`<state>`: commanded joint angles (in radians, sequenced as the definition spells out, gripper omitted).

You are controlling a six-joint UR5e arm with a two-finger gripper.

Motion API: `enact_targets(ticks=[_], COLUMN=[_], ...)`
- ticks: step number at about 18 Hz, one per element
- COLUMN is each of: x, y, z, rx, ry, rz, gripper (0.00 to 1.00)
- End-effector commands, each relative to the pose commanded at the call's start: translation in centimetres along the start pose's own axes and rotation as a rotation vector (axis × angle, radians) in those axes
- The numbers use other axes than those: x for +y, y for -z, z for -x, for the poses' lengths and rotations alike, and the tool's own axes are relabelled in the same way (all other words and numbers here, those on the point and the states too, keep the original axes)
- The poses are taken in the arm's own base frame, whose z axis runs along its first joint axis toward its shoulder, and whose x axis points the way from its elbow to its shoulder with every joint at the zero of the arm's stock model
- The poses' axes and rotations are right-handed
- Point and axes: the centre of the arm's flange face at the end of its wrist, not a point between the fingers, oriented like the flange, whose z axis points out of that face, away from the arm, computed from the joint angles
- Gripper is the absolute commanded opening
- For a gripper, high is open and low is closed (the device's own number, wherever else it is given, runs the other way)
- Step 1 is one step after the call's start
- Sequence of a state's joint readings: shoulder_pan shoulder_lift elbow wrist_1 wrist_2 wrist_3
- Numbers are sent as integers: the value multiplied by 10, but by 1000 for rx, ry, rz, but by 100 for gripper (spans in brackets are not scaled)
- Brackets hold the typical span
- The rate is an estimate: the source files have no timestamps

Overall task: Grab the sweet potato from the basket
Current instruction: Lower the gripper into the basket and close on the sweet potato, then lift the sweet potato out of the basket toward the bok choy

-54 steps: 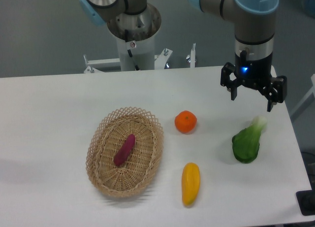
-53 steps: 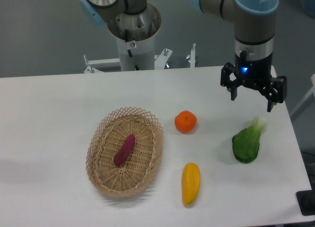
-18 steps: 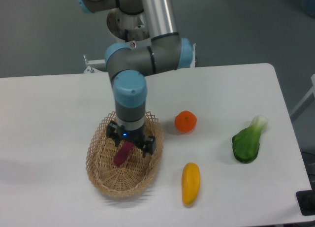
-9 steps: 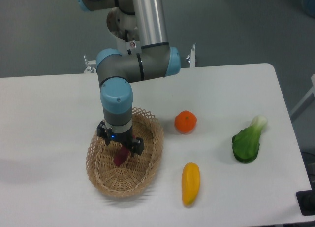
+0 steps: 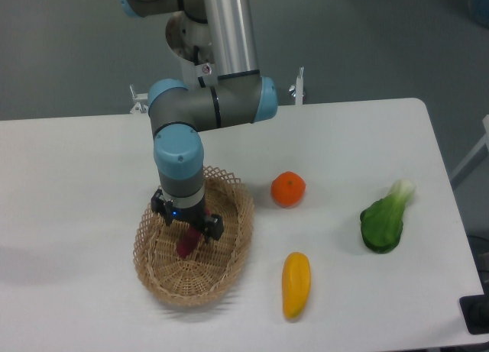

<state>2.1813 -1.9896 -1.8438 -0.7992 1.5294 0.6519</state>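
The light tan wicker basket (image 5: 157, 272) sits on the white table, left of centre. The magenta-purple sweet potato (image 5: 186, 243) lies inside it; only its lower end shows below the gripper. My gripper (image 5: 187, 231) is down in the basket, right over the sweet potato, with a finger on each side of it. The fingertips are hidden by the gripper body and the potato, so I cannot tell whether they press on it. The sweet potato still rests on the basket floor.
A round orange (image 5: 288, 189) lies right of the basket. A yellow mango-like fruit (image 5: 296, 285) lies near the front. A green bok choy (image 5: 383, 223) lies at the right. The arm's base (image 5: 206, 39) stands behind the table.
The arm swung from the table's far right, over to the basket, and came down on the sweet potato. In the last half second it has hardly moved.
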Motion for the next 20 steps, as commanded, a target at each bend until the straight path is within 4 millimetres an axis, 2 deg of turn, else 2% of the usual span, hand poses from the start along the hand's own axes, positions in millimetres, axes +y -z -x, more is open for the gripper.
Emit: enact_targets(ticks=[5, 7, 11, 13, 17, 20], x=[-1, -2, -5, -6, -4, 1], y=[1, 3, 15, 36, 85, 127], z=[1, 1, 5, 11, 50, 102], rx=[-2, -4, -19, -44, -109, -167], ry=[-12, -14, -40, -78, -117, -90], rz=[-2, -5, -24, -53, -103, -140], gripper=[37, 27, 24, 24, 24, 24])
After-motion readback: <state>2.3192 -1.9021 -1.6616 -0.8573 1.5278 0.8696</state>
